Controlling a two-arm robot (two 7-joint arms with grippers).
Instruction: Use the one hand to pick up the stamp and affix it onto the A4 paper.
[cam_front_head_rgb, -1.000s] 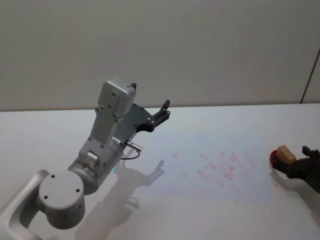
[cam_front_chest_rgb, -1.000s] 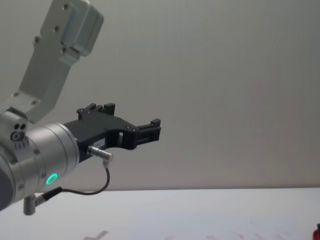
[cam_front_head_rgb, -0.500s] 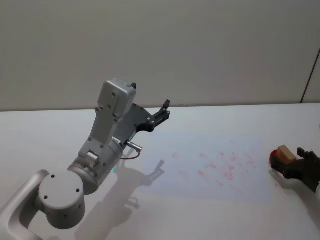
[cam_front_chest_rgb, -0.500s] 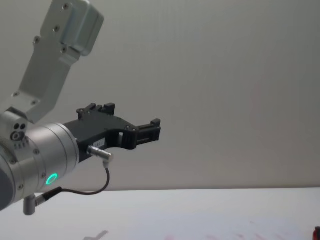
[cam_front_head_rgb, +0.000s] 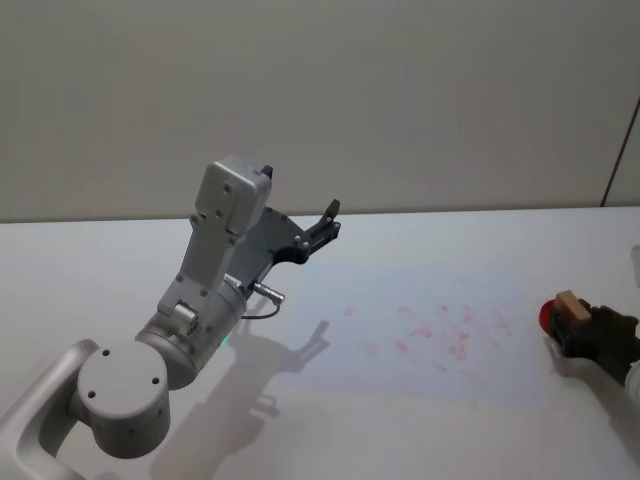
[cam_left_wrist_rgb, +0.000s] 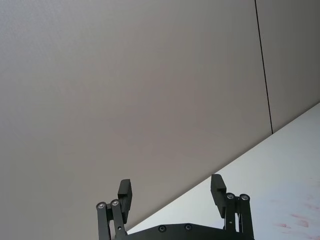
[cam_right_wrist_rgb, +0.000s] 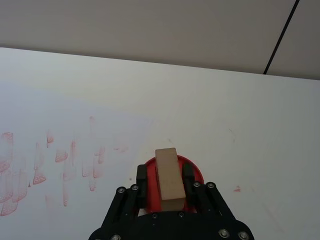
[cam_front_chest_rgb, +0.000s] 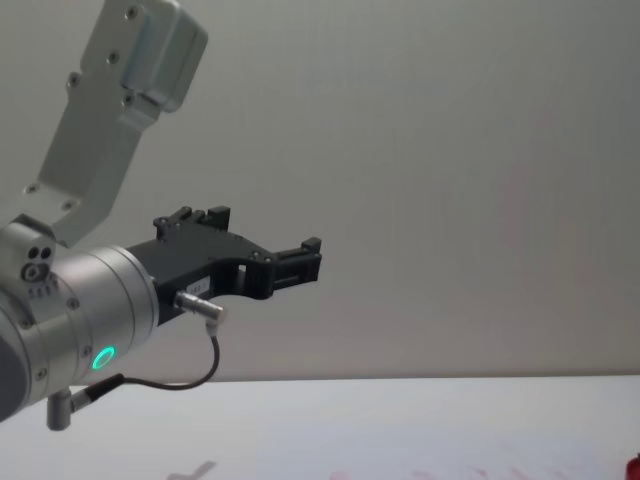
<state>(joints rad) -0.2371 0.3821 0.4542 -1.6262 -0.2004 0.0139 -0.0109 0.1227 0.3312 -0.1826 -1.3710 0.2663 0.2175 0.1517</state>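
Note:
The stamp (cam_front_head_rgb: 567, 306) is a tan wooden block resting on a separate round red ink pad on the table just past the right edge of the A4 paper (cam_front_head_rgb: 420, 335). The paper lies flat and carries faint reddish marks. My right gripper (cam_front_head_rgb: 580, 326) reaches in from the right edge. In the right wrist view its black fingers (cam_right_wrist_rgb: 142, 181) stand on both sides of the stamp's (cam_right_wrist_rgb: 168, 176) wooden block, but it is not yet shut on it. The marked A4 paper (cam_right_wrist_rgb: 60, 130) lies beyond. My left gripper (cam_front_head_rgb: 328, 222) is parked raised above the table's left side, open (cam_left_wrist_rgb: 171, 192).
The white table (cam_front_head_rgb: 450, 235) runs to a plain grey wall. My left arm's grey body (cam_front_head_rgb: 200, 300) takes up the near left, and its gripper (cam_front_chest_rgb: 310, 255) hangs high over the table in the chest view. A small red smudge (cam_right_wrist_rgb: 237, 189) marks the table beside the stamp.
The right gripper has slid in toward the stamp and its fingers are closing on the wooden block. The left arm has not moved.

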